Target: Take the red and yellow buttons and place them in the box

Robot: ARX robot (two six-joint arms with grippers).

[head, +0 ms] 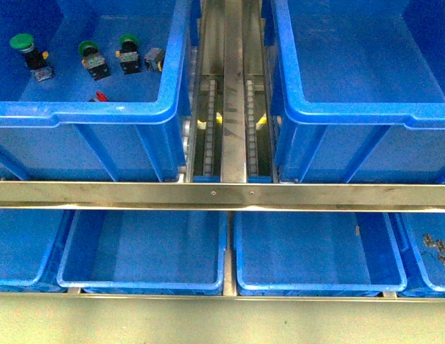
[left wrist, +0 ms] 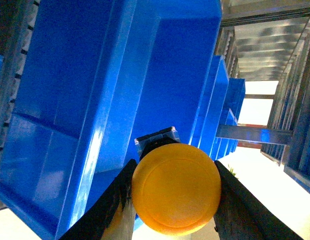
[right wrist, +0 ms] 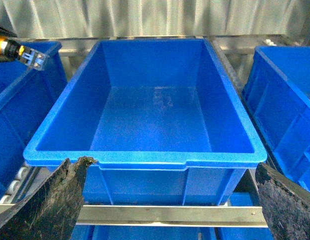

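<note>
My left gripper [left wrist: 174, 202] is shut on a yellow button [left wrist: 175, 189]; its round cap fills the gap between the two black fingers [left wrist: 115, 205]. That button also shows at the edge of the right wrist view [right wrist: 6, 46], held in the air beside the box. The box [right wrist: 145, 158] is a deep blue crate with nothing inside, straight ahead of my right gripper [right wrist: 167, 210], which is open and empty. In the front view the box [head: 351, 113] stands at the back right. A small red piece [head: 100, 95] shows in the back left crate [head: 100, 113]. Neither arm shows in the front view.
The left crate holds three green-capped switches [head: 88, 51] and a grey switch part [head: 154, 59]. A roller rail [head: 233, 107] runs between the crates. A steel bar [head: 222, 195] crosses in front. Shallow blue trays [head: 143, 251] sit below, one with small metal parts [head: 437, 247].
</note>
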